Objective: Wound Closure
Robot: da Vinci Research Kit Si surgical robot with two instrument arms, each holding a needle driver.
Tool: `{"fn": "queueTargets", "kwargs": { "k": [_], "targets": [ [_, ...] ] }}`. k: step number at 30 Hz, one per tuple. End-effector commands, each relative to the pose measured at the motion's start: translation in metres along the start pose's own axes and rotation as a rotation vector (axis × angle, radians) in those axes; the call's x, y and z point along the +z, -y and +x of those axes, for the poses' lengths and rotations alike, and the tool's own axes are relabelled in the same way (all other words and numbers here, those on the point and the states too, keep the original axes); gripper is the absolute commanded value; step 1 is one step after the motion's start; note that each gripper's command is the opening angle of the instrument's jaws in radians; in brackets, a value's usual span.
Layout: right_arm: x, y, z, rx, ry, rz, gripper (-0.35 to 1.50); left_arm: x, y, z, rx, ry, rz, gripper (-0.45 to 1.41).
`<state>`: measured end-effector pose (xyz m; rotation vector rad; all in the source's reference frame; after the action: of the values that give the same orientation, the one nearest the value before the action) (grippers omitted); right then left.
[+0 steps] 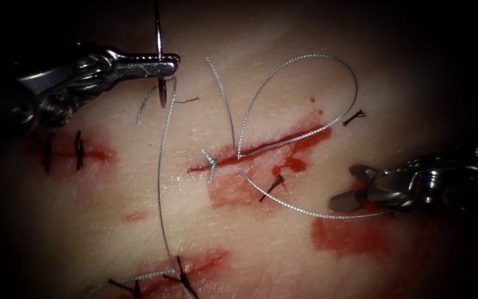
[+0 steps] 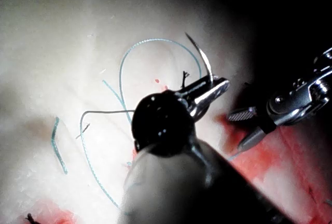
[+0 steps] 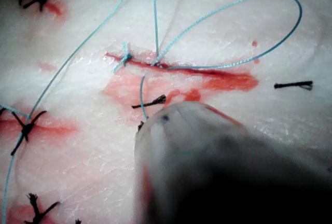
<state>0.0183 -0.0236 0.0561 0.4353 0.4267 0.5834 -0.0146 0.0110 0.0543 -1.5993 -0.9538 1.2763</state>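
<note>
Landmark: taking the cut (image 1: 261,150) as the reference for everything, starting with what's nearest the endoscope and working back.

Old stitches nearest the scope: dark knots (image 1: 181,274) sit well below the cut over a red patch, with pale thread trailing across them. Looks like earlier practice closures, not this job.

Right tool (image 1: 355,188): below and right of the cut, jaws spread fairly wide with nothing between them. One strand of thread (image 1: 305,213) runs just under its tips, but I can't say it's touching.

Red fluid (image 1: 349,235): pooled below the right tool, more smeared under the cut itself.

The cut: one knot (image 1: 210,161) is tied at its left end, with short tails sticking out. To the right of that knot the slit is open and red.

Thread loop (image 1: 316,58): rises out of the cut just right of the knot and arcs up and over to its right side, lying slack on the tissue (image 1: 250,238).

Left tool (image 1: 167,60): up and left of the cut, jaws clamped on the curved needle (image 1: 160,44).

Needle: held about mid-curve as far as I can tell, clear of the tissue, not stuck in anything. In the left wrist view the needle (image 2: 203,58) pokes up past the jaws.

Progress, my guess: one stitch tied off and thread already through for a second pass, so early days. Most of the cut's length to the right of the knot isn't closed yet.
</note>
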Motion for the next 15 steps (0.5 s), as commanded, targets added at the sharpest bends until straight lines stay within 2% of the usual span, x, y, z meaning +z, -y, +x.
{"fn": "queueTargets", "kwargs": {
  "k": [1,3,11,13,14,15],
  "targets": [
    [0.0021,0.0011,0.0003,-0.010,0.006,0.014,1.01,0.0004,0.0005,-0.0004,0.000,-0.001,0.000,-0.45],
    [0.0044,0.0019,-0.0003,-0.029,0.021,0.037,1.06,0.0004,0.0004,-0.0004,0.000,-0.001,0.000,-0.45],
    [0.0085,0.0029,-0.0001,-0.065,0.034,0.045,1.03,0.0004,0.0003,-0.0005,0.000,-0.002,0.002,-0.45],
    [0.0095,0.0029,-0.0002,-0.071,0.040,0.047,0.86,0.0004,0.0002,-0.0005,0.000,-0.002,0.002,-0.45],
    [0.0098,0.0029,-0.0003,-0.075,0.040,0.052,0.71,0.0004,0.0002,-0.0005,0.000,-0.002,0.002,-0.45],
    [0.0101,0.0028,-0.0004,-0.080,0.045,0.067,0.44,0.0004,0.0002,-0.0005,0.000,-0.002,0.002,-0.45]
  ]
}}
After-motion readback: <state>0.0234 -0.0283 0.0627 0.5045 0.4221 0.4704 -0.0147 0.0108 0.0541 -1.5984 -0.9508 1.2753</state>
